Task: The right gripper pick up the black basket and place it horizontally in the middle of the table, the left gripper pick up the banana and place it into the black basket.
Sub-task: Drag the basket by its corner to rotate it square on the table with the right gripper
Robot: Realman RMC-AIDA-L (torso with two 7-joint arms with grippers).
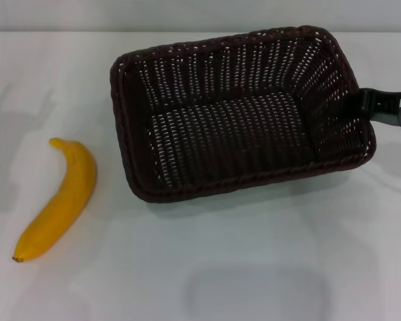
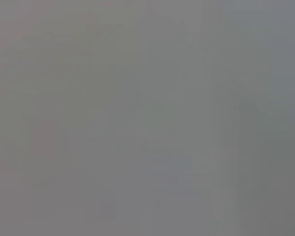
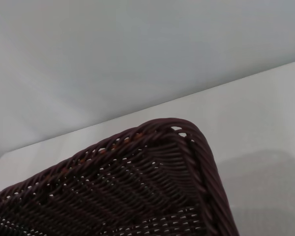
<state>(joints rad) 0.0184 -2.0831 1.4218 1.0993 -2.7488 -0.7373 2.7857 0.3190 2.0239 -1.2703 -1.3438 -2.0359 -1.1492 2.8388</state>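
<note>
The banana [image 1: 59, 198] is lying on the counter [image 1: 254, 254] at my far left, its dark tip pointing toward me and its stem end pointing away. It is sitting well apart from the basket, with bare white counter between them. My left fingers are not showing in the head view, and the left wrist view is giving only a flat grey field, so I cannot tell how they are standing.

The basket [image 1: 234, 127] is sitting to the right of the banana, filling the middle and right of the head view, its long side running roughly across and slightly skewed. It is open-side up and nothing is lying inside it.

At the far right, my right gripper [image 1: 377, 105] is reaching in from the edge and meeting the basket's right short rim. Only a black piece of it is showing, so I cannot tell whether my fingers are clamping the rim. The right wrist view is looking closely over a braided corner of the basket [image 3: 152, 187].
</note>
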